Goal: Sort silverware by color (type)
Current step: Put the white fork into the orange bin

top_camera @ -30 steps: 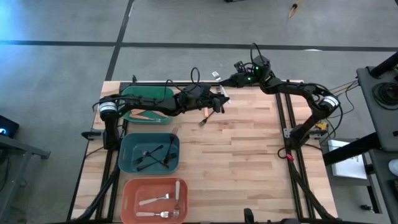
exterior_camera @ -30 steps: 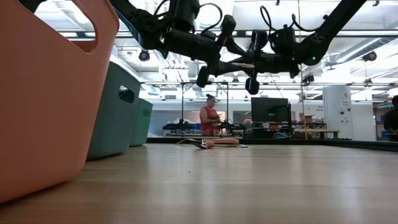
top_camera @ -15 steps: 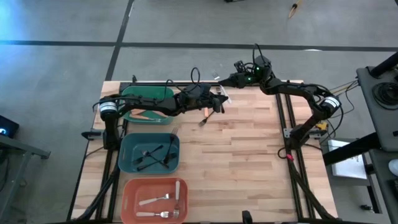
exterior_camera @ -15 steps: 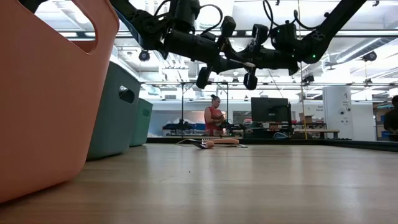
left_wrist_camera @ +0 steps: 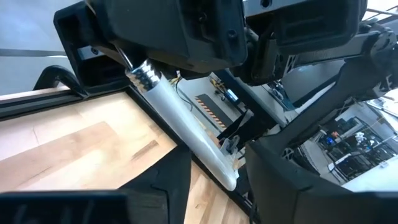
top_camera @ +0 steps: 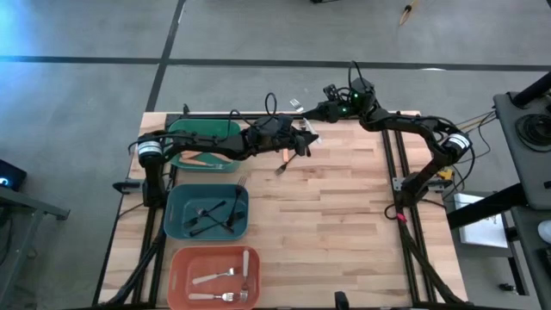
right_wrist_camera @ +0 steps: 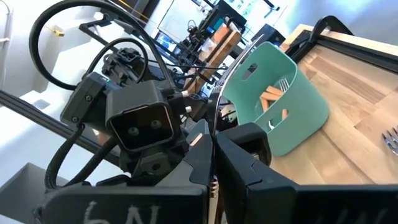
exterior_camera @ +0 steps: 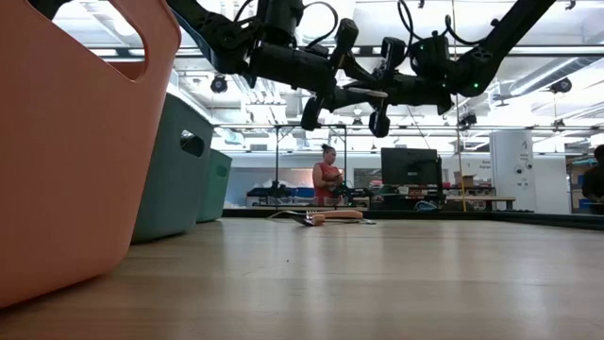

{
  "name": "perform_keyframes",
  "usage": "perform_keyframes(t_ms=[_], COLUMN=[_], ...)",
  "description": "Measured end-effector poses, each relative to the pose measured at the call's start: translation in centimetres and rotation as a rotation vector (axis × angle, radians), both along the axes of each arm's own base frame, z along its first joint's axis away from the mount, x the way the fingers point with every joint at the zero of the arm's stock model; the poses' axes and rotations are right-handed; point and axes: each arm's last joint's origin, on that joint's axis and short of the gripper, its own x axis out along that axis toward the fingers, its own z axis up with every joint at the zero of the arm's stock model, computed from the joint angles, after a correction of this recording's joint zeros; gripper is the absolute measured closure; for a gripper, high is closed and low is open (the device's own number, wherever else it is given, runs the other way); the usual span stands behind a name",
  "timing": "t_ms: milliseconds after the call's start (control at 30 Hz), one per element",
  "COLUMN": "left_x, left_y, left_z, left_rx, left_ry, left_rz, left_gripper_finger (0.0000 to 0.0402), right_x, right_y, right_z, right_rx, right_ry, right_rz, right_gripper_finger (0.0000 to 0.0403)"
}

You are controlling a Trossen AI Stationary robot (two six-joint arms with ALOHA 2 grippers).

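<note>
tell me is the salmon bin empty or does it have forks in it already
Not empty. The high view shows white-handled forks lying inside the salmon bin, about three of them.

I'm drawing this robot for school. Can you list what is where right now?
Right gripper: shut on a white fork, above the far side of the table
Left gripper: open, one finger each side of that fork's handle
Green bin: orange forks
Teal bin: black forks
Salmon bin: white forks
Loose on table: an orange fork and a black fork
</note>
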Motion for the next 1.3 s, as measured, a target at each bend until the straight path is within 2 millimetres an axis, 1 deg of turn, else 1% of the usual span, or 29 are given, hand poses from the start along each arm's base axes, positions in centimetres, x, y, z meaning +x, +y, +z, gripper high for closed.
perform_keyframes(t_ms=[167, 400, 500, 667, 700, 900, 1000, 1133, 1200, 1300], left_x=[0.0, 0.0, 0.0, -0.1, -0.1, -0.3, -0.4, -0.6, -1.0, -2.2], left_y=[0.0, 0.0, 0.0, 0.2, 0.2, 0.4, 0.6, 0.6, 0.5, 0.3], left_z=[0.0, 0.0, 0.0, -0.3, -0.2, 0.1, 0.3, 0.3, 0.6, 1.5], left_rx=[0.010, 0.017, 0.028, 0.010, 0.002, -0.008, -0.011, -0.006, 0.007, 0.039], left_ry=[0.004, 0.006, 0.010, 0.031, 0.026, 0.008, 0.008, 0.036, 0.068, 0.176], left_rz=[-0.001, -0.001, -0.002, 0.015, 0.017, 0.023, 0.012, -0.015, -0.024, -0.034], left_gripper_finger=[0.0264, 0.0284, 0.0308, 0.0380, 0.0385, 0.0386, 0.0386, 0.0386, 0.0387, 0.0387], right_x=[0.2, 0.7, 0.7, 1.0, 1.0, 1.3, 1.2, 0.7, 0.5, -0.2], right_y=[0.2, 0.7, 0.7, 0.5, 0.5, 0.2, -0.1, -0.7, -1.0, -1.9], right_z=[0.0, 0.2, 0.2, 1.3, 1.5, 2.6, 2.9, 3.4, 3.7, 4.6], right_rx=[-0.001, -0.029, -0.031, -0.072, -0.081, -0.072, -0.057, -0.046, -0.049, -0.068], right_ry=[-0.001, -0.017, -0.019, -0.048, -0.053, -0.062, -0.054, -0.043, -0.045, -0.056], right_rz=[0.007, 0.007, 0.005, 0.028, 0.029, 0.032, 0.030, 0.054, 0.074, 0.093], right_gripper_finger=[0.0394, 0.0394, 0.0394, 0.0393, 0.0393, 0.0392, 0.0379, 0.0342, 0.0321, 0.0295])
